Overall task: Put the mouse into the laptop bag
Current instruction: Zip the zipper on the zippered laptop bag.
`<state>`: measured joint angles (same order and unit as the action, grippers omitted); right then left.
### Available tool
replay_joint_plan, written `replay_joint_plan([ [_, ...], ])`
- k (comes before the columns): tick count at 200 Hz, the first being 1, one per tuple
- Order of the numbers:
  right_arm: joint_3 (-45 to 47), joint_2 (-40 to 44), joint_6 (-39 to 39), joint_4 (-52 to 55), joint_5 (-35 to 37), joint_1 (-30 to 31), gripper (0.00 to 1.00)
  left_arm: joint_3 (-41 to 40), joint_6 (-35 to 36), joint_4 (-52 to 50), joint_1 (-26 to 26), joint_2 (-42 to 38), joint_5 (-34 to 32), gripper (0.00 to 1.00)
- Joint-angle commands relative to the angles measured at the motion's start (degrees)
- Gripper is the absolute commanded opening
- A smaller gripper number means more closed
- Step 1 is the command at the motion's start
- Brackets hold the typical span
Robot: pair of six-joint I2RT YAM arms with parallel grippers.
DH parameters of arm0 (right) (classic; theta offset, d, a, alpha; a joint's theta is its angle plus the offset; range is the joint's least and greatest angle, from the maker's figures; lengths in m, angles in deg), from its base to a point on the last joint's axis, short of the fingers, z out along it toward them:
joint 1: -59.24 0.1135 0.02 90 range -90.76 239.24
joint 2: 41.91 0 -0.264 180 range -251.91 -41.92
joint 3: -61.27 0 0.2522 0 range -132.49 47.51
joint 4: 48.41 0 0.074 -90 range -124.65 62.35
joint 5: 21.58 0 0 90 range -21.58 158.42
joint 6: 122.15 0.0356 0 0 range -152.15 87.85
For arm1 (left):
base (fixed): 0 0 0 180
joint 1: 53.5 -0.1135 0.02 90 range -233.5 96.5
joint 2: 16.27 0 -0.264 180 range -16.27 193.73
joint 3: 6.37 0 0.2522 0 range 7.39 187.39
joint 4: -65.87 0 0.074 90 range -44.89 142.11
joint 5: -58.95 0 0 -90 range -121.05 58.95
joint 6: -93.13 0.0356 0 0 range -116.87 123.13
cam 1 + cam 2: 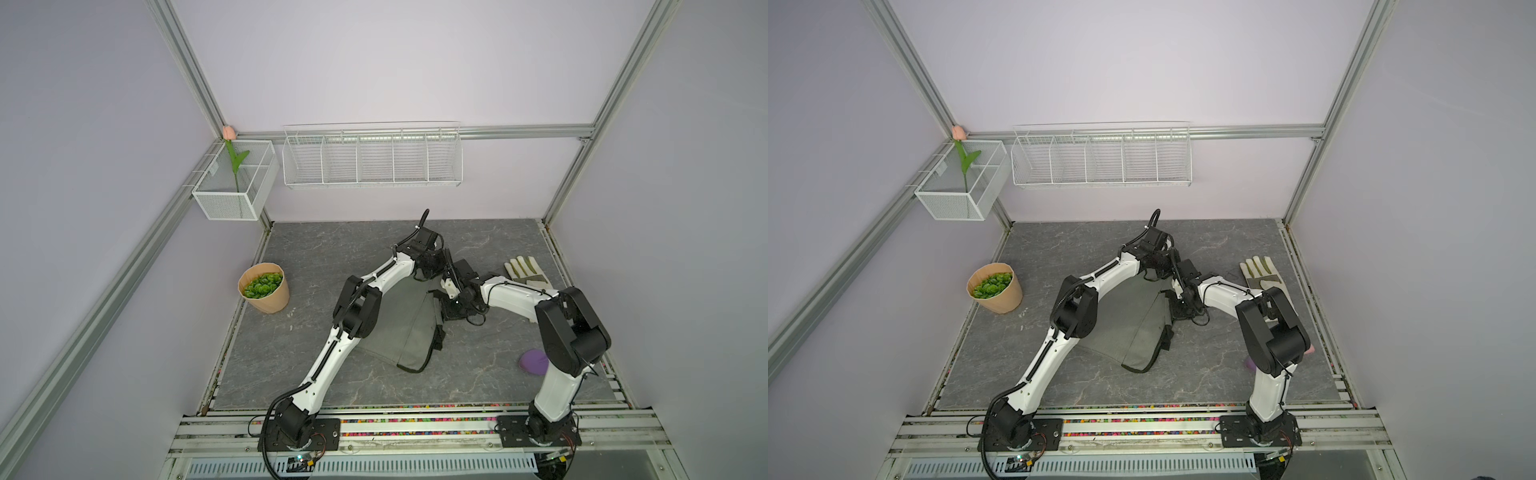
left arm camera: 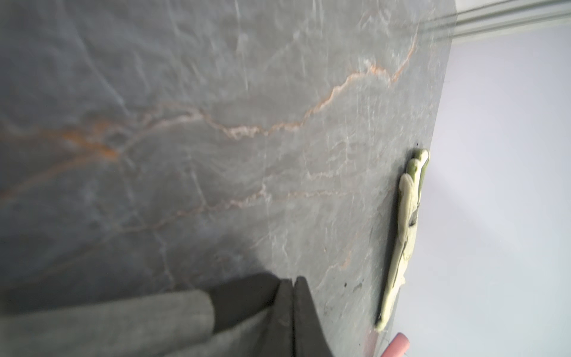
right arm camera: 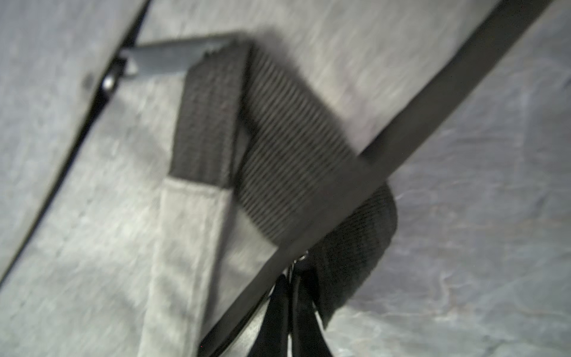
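We cannot find the mouse in any view, so we cannot tell where it lies relative to either pair of fingers.

The laptop bag lies at the centre of both top views on the grey tabletop. A fold runs down its middle, and its upper end reaches under the two wrists, which meet there.

In the left wrist view, the left fingers sit at the bottom centre, pressed together. The bag's dark edge and grey fabric run into them from the lower left, so they pinch that edge.

In the right wrist view, the right fingers are also at the bottom centre and also closed. Their tips meet at a small metal ring on the bag's black zipper band. A ribbed black strap folds across the middle of that frame.

A work glove lies flat to the right of the wrists in both top views, apart from the bag. A purple piece shows at the lower right of a top view, partly behind the right arm's elbow. A plant pot stands at the left edge of the tabletop, well apart from the bag.
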<state>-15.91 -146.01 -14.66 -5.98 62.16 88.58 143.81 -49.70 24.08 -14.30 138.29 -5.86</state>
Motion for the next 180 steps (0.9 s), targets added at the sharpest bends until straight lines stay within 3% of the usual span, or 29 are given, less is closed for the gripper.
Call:
replay_joint_plan([
  [1, 1.87, 0.92, 1.91, 2.39, -1.83, 0.70, 0.07, 0.94, 2.40, -5.79, -2.55, 4.61, -5.47, 0.00],
  [50, -1.06, 0.12, -1.06, 2.94, -1.59, -5.14, 0.07, -7.61, 7.26, -7.47, -2.55, -10.76, -5.43, 0.00],
  [106, -6.53, -4.18, -4.35, 3.12, -1.60, -9.73, 0.07, -32.60, 5.41, 2.57, -1.93, -26.29, -3.61, 0.00],
  [125, -8.03, -4.60, -4.29, 2.95, -2.99, -9.79, 0.07, -32.77, 5.03, 3.89, -0.38, -25.01, -3.27, 0.00],
  [160, -5.55, -1.91, -2.98, 2.39, -1.94, -7.38, 0.07, -21.83, 4.66, 0.68, 2.07, -15.92, -2.14, 0.00],
  [180, -1.28, 1.33, -1.92, 1.43, -1.19, -7.19, 0.07, -20.12, 4.36, 0.07, 1.86, -12.38, -2.58, 0.00],
])
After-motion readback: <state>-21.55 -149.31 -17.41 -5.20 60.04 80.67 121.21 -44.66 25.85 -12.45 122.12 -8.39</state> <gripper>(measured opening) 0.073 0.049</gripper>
